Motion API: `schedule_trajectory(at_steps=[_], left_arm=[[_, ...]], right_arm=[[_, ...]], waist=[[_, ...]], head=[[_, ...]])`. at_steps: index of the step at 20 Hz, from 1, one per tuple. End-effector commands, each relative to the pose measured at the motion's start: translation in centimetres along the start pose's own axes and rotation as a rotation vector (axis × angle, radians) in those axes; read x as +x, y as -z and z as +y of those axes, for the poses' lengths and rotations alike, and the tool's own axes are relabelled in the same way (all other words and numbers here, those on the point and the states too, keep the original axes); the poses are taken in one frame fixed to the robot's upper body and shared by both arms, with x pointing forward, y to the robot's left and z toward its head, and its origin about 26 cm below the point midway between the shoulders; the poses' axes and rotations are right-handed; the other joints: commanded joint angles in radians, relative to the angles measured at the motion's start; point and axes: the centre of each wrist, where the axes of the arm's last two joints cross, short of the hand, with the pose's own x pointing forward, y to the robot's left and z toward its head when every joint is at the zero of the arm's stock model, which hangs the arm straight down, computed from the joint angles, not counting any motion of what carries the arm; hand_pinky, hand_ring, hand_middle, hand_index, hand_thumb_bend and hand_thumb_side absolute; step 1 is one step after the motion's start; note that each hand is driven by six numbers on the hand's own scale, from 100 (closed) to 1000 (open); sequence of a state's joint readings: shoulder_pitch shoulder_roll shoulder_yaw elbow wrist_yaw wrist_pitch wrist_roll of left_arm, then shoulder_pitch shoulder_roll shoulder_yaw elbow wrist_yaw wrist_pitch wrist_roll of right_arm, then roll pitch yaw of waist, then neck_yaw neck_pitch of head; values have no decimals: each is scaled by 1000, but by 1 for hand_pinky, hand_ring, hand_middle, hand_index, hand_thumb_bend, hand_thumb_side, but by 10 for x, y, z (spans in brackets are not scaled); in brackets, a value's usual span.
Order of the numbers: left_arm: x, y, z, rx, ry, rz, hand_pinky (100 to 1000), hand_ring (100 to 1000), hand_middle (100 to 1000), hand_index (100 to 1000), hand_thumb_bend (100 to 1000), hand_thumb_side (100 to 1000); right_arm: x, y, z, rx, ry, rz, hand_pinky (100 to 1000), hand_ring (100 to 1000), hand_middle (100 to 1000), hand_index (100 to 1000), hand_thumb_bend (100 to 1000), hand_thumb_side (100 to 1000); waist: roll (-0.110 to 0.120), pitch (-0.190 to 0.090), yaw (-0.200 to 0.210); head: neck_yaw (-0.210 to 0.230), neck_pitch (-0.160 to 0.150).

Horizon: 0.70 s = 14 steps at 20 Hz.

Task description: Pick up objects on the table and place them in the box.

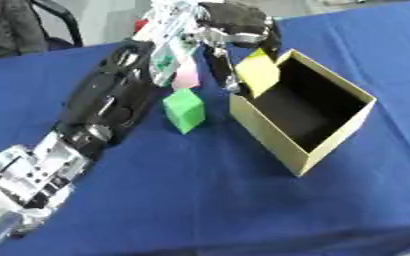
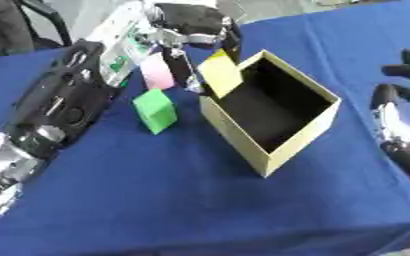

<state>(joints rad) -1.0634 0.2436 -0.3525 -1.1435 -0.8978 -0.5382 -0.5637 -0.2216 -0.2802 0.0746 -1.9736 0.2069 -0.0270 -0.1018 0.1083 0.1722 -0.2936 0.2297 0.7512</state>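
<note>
My left arm reaches from the lower left to the far side of the table. There my left hand [image 1: 236,22] is curled round a yellow block [image 1: 259,70]. It holds the block over the far-left corner of the open tan box [image 1: 331,145], whose inside is dark. A green cube [image 1: 184,110] stands on the blue cloth just left of the box. Beyond it a pink block [image 1: 187,77] lies close against my left forearm. My right hand [image 2: 401,115] is held up open at the right edge, fingers up, apart from the box.
The blue tablecloth [image 1: 200,200] covers the whole table. Something small and red [image 1: 140,24] peeks out behind my left wrist. A dark chair [image 1: 60,20] stands past the far-left edge.
</note>
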Motion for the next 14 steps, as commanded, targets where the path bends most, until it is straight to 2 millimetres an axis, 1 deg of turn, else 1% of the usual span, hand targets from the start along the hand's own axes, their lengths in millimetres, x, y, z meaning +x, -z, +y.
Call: schedule_trajectory(at_steps=[1, 2, 4, 6, 8, 9, 11, 14], left_arm=[[2, 8, 1, -3, 28, -18, 792, 648, 529, 628, 486, 129], [4, 12, -4, -13, 25, -28, 793, 663, 558, 659, 523, 159], [9, 18, -12, -30, 28, -48, 788, 675, 607, 712, 562, 180], [13, 22, -18, -42, 40, -67, 791, 704, 667, 784, 680, 244], [15, 24, -20, -58, 60, -85, 796, 726, 703, 813, 778, 304], [16, 23, -19, -65, 73, -91, 801, 741, 731, 831, 841, 336], [16, 20, -13, -70, 100, -94, 807, 751, 748, 843, 881, 370], [13, 9, 0, -42, 126, -77, 803, 730, 724, 829, 865, 384]], right_arm=[[9, 9, -16, -64, -48, -74, 862, 974, 755, 926, 144, 492], [10, 11, -19, -77, -57, -90, 857, 961, 753, 926, 140, 491], [11, 13, -24, -97, -65, -114, 852, 945, 746, 926, 133, 489], [12, 15, -27, -110, -72, -129, 849, 938, 742, 927, 130, 489], [12, 16, -29, -113, -78, -133, 849, 936, 741, 928, 127, 490], [12, 16, -29, -114, -80, -132, 849, 936, 740, 928, 126, 491], [11, 15, -29, -113, -83, -127, 849, 935, 739, 928, 120, 494], [11, 14, -29, -113, -84, -122, 847, 934, 738, 928, 117, 494]], waist=[[-16, -10, -5], [-17, -9, -8], [-18, -7, -10], [-19, -6, -11], [-21, -5, -11], [-21, -5, -10], [-21, -7, -6], [-23, -11, 2]], head=[[9, -16], [10, -17], [13, -18], [13, -19], [11, -20], [11, -19], [9, -17], [6, -13]])
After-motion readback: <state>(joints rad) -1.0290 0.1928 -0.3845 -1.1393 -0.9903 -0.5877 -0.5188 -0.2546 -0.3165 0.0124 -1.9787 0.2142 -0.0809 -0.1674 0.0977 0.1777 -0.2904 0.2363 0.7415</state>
